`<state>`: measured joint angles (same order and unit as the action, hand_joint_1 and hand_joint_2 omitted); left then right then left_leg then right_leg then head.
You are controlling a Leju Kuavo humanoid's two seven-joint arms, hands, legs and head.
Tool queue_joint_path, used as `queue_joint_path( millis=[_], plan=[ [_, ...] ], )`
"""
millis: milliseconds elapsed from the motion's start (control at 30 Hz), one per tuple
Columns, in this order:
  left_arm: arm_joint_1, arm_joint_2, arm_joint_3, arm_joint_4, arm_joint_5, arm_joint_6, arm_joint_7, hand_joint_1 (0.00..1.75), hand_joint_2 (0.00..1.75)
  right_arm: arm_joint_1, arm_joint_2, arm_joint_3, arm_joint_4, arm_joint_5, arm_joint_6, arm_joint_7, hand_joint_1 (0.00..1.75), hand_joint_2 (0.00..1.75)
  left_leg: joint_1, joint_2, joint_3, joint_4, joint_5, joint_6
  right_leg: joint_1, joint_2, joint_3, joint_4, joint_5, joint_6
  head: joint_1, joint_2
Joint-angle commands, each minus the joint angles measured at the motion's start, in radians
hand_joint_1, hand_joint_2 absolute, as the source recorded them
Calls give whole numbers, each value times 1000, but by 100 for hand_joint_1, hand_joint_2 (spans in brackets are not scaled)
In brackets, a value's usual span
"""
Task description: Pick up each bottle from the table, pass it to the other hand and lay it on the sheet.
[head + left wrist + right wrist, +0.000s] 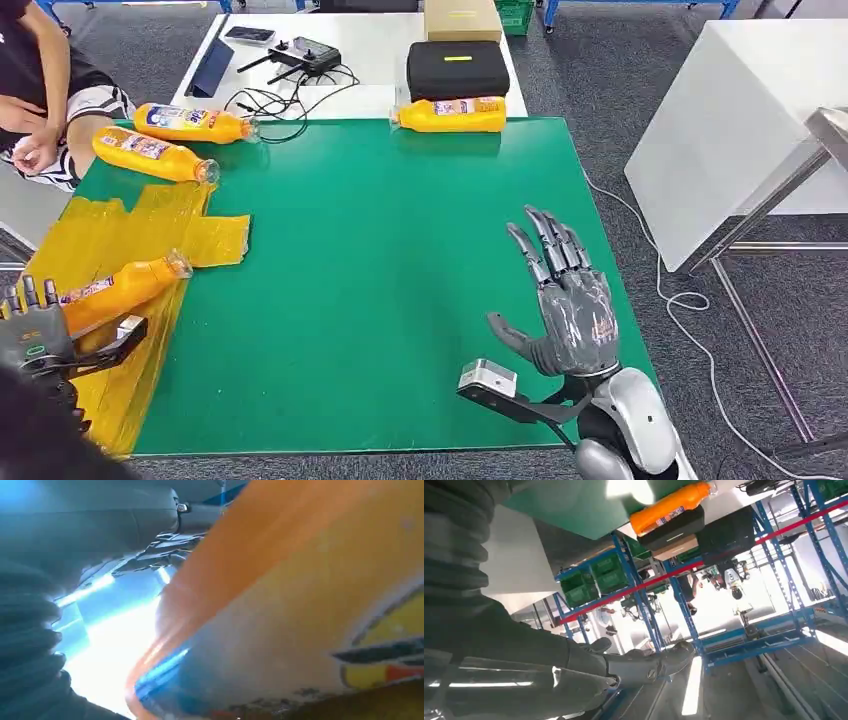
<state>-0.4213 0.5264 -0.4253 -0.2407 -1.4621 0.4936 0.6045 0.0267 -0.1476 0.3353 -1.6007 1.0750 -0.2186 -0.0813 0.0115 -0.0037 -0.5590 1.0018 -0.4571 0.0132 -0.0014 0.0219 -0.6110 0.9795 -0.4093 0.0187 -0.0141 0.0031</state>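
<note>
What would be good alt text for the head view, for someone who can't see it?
The robot's left hand holds an orange bottle over a yellow sheet at the left edge of a green table, while its right hand hovers open above the table. Three more orange bottles lie along the far side, and a person sits at the far left.

The head view looked down over the green table (pixel 380 260). The left wrist view sat against an orange bottle (pixel 310 590). The right wrist view faced outward toward shelving (pixel 774 580), sharing the table's far bottle (pixel 671 506).
</note>
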Motion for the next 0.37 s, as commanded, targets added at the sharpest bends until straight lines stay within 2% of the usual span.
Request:
queue_joint_path(
  millis=[33,67,133,200,233,267,300,333,367],
  plan=[
    [-24,-228,563,-195,254,205,-763,0,175,-29,24,-37,67,-112,-33,-38,0,175,-1,-8,0,-1,2,1,-1,-10,1,-2,-1,1,0,0],
    [-11,-269,600,-293,181,205,-917,0,175,-34,28,-46,83,-147,-42,-64,0,175,-1,-11,0,-2,2,1,0,-14,2,-2,-2,1,0,0],
    [9,-309,581,-380,34,205,-990,0,175,-54,41,-52,121,-183,-47,-97,0,175,-2,-10,-2,-1,2,1,-1,-12,0,-2,-1,1,0,0],
    [14,-362,573,-455,105,205,-1128,0,175,-72,57,-55,147,-200,-48,-105,0,175,-1,-12,0,-2,2,2,0,-14,3,-4,-1,2,0,0],
    [-17,-383,541,-428,182,205,-1198,0,175,-74,63,-60,153,-209,-50,-105,0,175,-2,-9,-2,-1,2,1,-1,-10,0,-2,0,1,0,0],
    [-32,-389,499,-443,264,156,-1240,0,175,-72,68,-65,152,-212,-52,-105,0,0,-2,-7,-2,-1,2,1,-2,-8,0,-2,0,2,0,0],
    [-26,-382,451,-498,305,119,-1226,0,175,-71,71,-70,151,-213,-54,-105,0,0,-2,-11,0,-1,2,1,-1,-13,4,-3,-1,2,1,0],
    [-18,-379,404,-572,450,32,-1284,0,175,-64,75,-77,146,-220,-51,-103,0,0,-2,-10,-3,0,2,1,-2,-12,1,-2,-1,1,0,0],
    [-2,-364,348,-661,552,-49,-1286,0,175,-55,72,-82,140,-222,-51,-103,0,0,-3,-8,-3,1,1,1,-2,-10,-1,-1,0,1,0,0]
  ],
)
